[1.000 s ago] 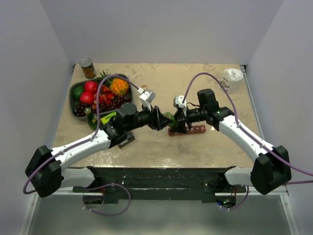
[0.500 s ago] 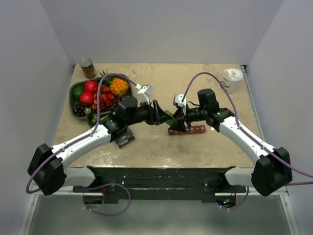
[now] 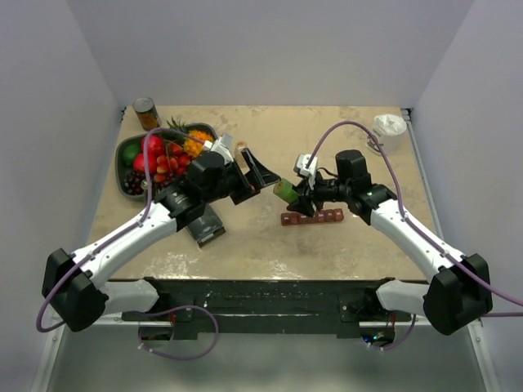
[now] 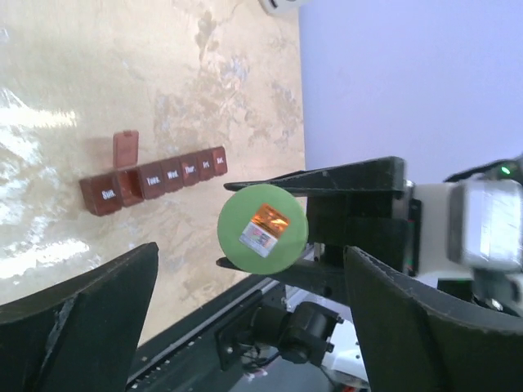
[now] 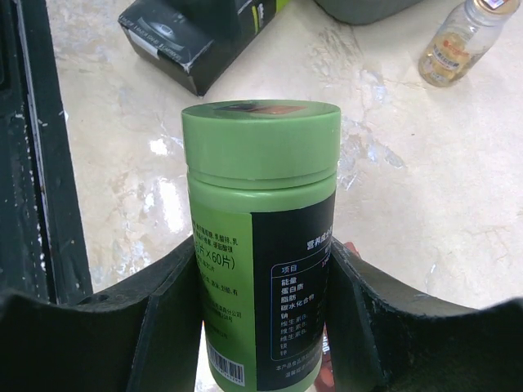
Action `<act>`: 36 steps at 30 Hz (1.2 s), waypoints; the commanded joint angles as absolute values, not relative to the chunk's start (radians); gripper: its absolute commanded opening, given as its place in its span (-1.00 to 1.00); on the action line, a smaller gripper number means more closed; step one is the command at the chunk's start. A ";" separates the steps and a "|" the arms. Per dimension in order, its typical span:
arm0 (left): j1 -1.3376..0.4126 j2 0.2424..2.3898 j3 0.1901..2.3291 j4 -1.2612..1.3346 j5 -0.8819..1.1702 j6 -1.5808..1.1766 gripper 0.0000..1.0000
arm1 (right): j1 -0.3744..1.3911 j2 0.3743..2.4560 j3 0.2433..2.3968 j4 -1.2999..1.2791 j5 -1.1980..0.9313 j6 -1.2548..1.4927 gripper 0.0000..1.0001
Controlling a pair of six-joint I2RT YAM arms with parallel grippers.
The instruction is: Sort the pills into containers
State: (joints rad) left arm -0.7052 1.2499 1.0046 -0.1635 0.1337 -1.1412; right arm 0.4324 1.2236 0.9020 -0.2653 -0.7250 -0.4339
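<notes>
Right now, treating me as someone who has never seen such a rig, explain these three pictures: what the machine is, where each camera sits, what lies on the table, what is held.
These are two robot arms bolted at the table's near edge, each ending in two fingers. The overhead view looks down from behind them; the other two come from cameras on the wrists. The right arm's fingers clamp a green bottle. The left arm's fingers stand wide open, holding nothing, facing the bottle's lid. On the table lie a red-brown pill organiser with one lid flipped up, a fruit tray, a can and a black box.
</notes>
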 commanded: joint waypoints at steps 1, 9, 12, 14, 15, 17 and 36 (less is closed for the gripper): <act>-0.680 1.118 1.028 -0.149 0.124 -0.991 0.99 | 0.433 1.206 0.903 -0.267 -0.801 -0.475 -1.00; -0.657 0.878 0.806 -0.016 0.403 -0.243 0.99 | 0.431 1.232 0.959 -0.511 -0.959 -0.751 -1.00; -0.655 0.803 0.677 0.122 0.529 -0.128 0.99 | 0.433 1.242 0.963 -0.584 -0.979 -0.830 -1.00; -0.655 0.773 0.617 0.176 0.574 -0.056 0.99 | 0.431 1.250 0.963 -0.603 -0.983 -0.865 -1.00; -0.655 0.769 0.603 0.192 0.583 -0.029 0.99 | 0.431 1.255 0.965 -0.623 -0.983 -0.879 -1.00; -0.655 0.762 0.585 0.202 0.601 0.082 0.99 | 0.433 1.265 0.971 -0.643 -0.982 -0.911 -1.00; -0.658 0.899 0.572 0.202 0.822 0.497 0.92 | 0.431 1.255 0.896 -0.624 -0.992 -1.000 -0.96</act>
